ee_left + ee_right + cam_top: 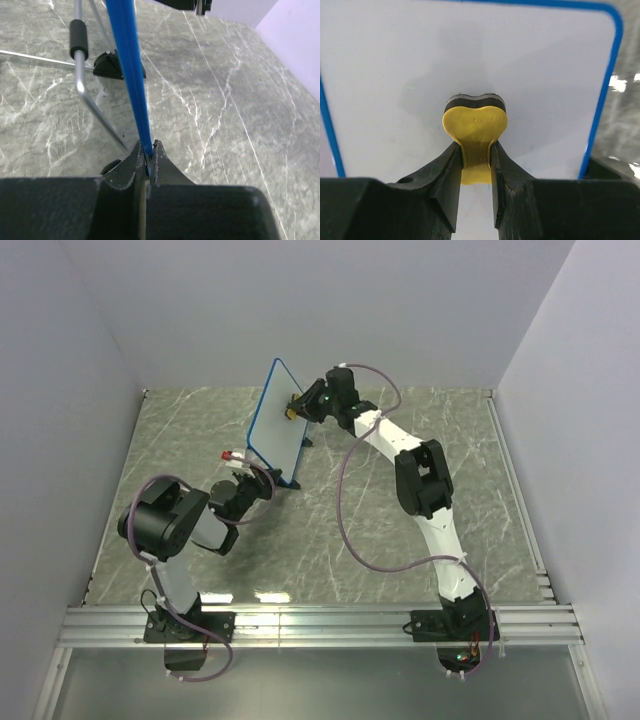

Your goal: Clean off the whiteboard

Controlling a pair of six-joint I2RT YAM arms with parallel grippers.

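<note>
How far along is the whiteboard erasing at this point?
Done: left pincer shut on the whiteboard at its blue edge, steadying it; right pincer grips the yellow eraser. In hand: its dark face meets the board. Left: unclear; the face shown looks free of marks.

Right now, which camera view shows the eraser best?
The right wrist view: the yellow-and-black eraser sits centre frame, pinched by the right tool, its black face against the whiteboard. The top view shows only a yellow speck at the board. The left wrist view shows none of it, only the board's blue edge.
</note>
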